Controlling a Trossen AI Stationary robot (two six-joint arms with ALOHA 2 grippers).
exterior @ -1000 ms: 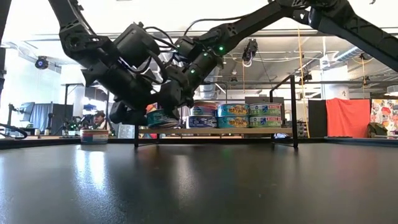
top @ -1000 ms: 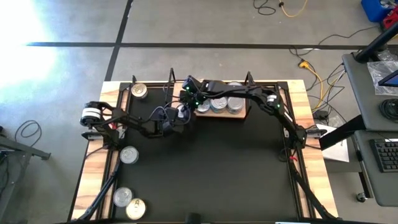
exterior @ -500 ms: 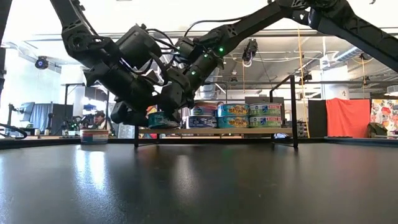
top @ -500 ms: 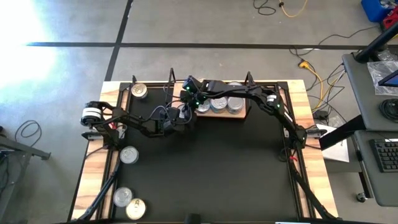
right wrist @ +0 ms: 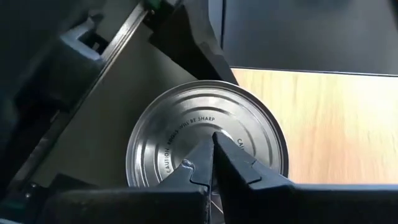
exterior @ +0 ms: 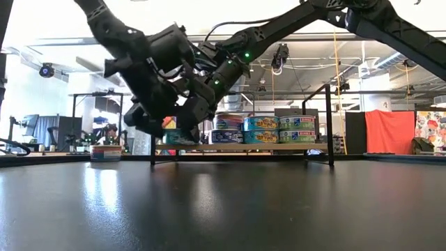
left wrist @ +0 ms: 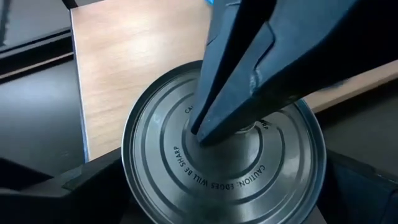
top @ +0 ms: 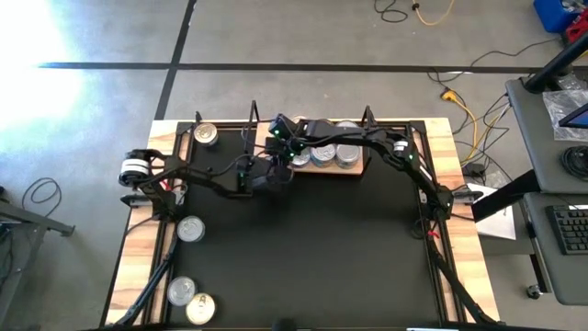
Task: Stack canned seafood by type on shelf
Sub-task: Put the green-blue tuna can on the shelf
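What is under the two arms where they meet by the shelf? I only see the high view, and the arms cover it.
Observer: A silver tin. The right gripper is shut, with its tips on the middle of the lid.
Operator: Is the left gripper holding it?
Observer: The left gripper is open, with a finger on each side of the tin. I can't tell if they touch it.
Operator: Are the other tins piled up?
Observer: Yes. The low view shows labelled tins stacked two high on the shelf.
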